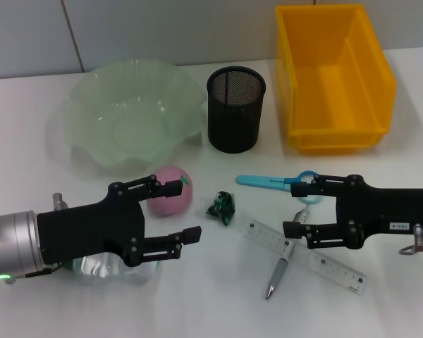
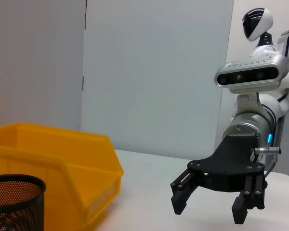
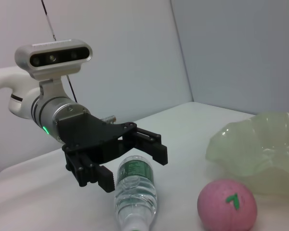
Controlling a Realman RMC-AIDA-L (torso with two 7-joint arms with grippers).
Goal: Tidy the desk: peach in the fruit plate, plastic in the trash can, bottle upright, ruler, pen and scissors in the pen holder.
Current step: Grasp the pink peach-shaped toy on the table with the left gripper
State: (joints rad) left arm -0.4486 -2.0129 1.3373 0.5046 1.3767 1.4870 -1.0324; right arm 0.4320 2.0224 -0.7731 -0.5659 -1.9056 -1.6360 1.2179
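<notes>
Bottle (image 1: 116, 267) lies flat on table (image 1: 28, 141) under open left pincer (image 1: 182, 210); peach (image 1: 170, 190) just beyond. Open right pincer (image 1: 295, 209) hovers over ruler (image 1: 307, 255), pen (image 1: 278, 273), scissors (image 1: 278, 183). Plastic (image 1: 221, 207) mid-table. Farther: fruit plate (image 1: 84, 113), pen holder (image 1: 235, 109), yellow bin (image 1: 333, 77).

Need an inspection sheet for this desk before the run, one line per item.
Surface: white table, nothing tidied yet.
Peach: pink peach on the table, in front of the empty green fruit plate.
Plastic: green plastic scrap on the table; yellow bin empty.
Bottle: clear bottle lying on its side under the left gripper.
Ruler, pen, scissors: ruler crosses over the pen; blue scissors lie beside them; black mesh pen holder looks empty.
Clutter: nothing seen.
Grippers: left gripper open above the bottle; right gripper open over the scissors' handles.
Cables: nothing seen.
Surroundings: plain grey wall panels.
</notes>
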